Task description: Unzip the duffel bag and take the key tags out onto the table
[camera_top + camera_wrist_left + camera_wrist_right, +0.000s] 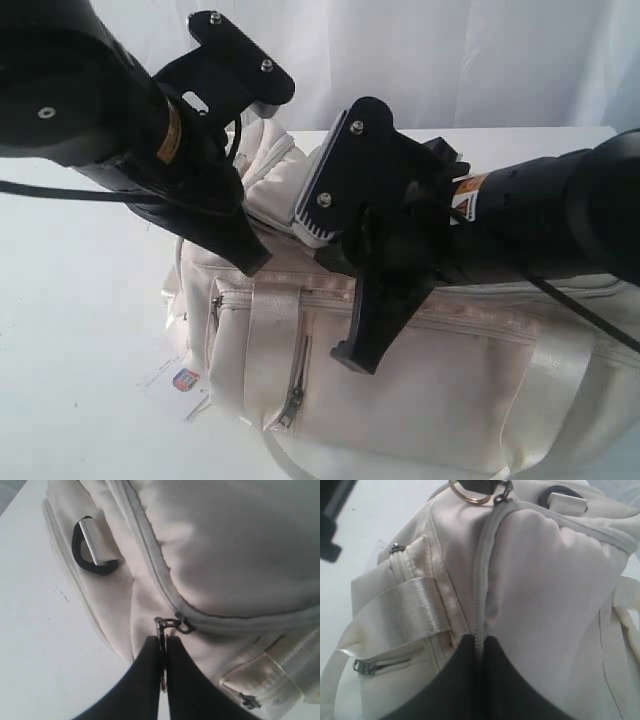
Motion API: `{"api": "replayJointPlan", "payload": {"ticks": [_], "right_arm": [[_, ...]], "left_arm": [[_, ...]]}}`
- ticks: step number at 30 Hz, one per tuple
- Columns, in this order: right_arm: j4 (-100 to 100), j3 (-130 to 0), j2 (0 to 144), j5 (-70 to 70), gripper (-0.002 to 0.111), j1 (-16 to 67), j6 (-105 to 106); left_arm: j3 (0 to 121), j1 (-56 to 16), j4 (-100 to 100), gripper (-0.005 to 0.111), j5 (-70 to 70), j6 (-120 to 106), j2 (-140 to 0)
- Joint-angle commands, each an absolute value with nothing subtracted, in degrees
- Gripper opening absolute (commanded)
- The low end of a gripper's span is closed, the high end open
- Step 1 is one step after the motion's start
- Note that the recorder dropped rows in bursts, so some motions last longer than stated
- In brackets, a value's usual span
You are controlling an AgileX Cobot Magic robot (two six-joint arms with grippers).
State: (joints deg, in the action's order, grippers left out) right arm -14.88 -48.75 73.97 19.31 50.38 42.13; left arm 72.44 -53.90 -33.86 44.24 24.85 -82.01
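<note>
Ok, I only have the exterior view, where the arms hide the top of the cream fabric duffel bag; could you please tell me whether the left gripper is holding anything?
Observer: Yes, the left gripper is shut on the small dark metal zipper pull of the top zip on the cream fabric duffel bag.
Operator: Thank you; is that zip open at all?
Observer: No, it looks closed along the whole stretch that the left wrist view shows.
Operator: And the right gripper?
Observer: The right gripper is shut too, pinching the ridge of that same zip farther along the bag.
</note>
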Motion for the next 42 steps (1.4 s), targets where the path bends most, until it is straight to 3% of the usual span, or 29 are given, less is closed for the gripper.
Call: {"api": "replayJointPlan", "payload": {"ticks": [1, 19, 34, 42], "right_arm": [[-15.18, -48.58, 73.99, 21.42, 0.0, 50.23, 40.77], [-15.18, -48.58, 73.99, 24.14, 0.0, 50.23, 39.7], [-15.18, -48.58, 73.99, 26.56, 0.0, 50.23, 38.32], [-14.81, -48.58, 73.99, 20.76, 0.001, 50.23, 38.29]], "left_arm": [[72.66, -51.87, -34.62, 0.0, 43.24, 25.65, -81.25], [72.66, -43.25, -33.38, 0.0, 32.59, 23.14, -81.36], [72.66, -41.19, -33.37, 0.0, 26.13, 23.13, -81.44], [72.79, -40.63, -21.88, 0.0, 32.86, 14.3, -81.44]]}}
